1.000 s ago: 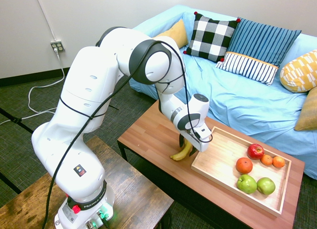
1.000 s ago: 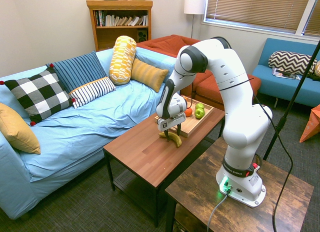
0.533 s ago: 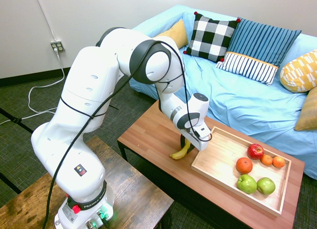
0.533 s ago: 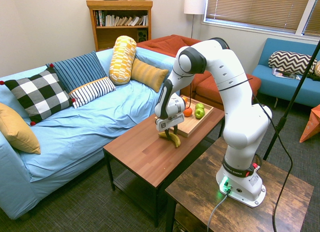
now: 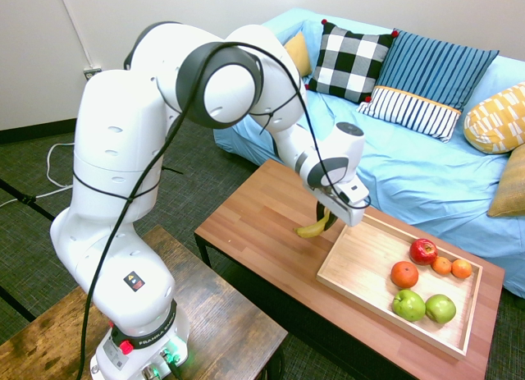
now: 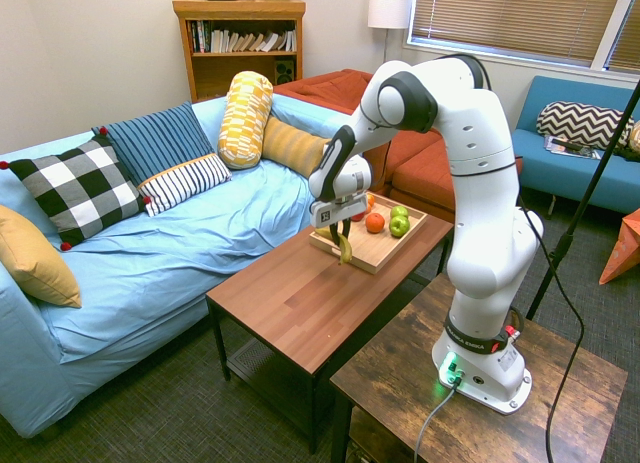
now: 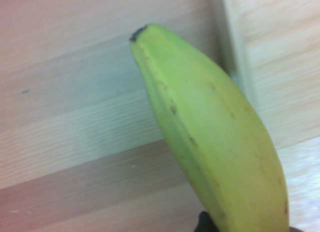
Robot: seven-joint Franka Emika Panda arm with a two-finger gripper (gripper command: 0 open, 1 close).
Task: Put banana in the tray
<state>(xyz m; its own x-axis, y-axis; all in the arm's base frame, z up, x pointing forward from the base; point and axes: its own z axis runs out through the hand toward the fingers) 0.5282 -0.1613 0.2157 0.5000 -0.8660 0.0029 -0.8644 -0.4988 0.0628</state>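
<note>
The pincer (image 5: 330, 218) is clamped on the curved yellow banana (image 5: 317, 226), which hangs clear above the reddish-brown wooden worktop (image 5: 262, 232), centre frame, just beside the near end of the shallow light-wood tray (image 5: 361, 269).

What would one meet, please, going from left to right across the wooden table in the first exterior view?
Banana held in the gripper → near rim of the tray → orange → red apple → two small oranges.
</note>
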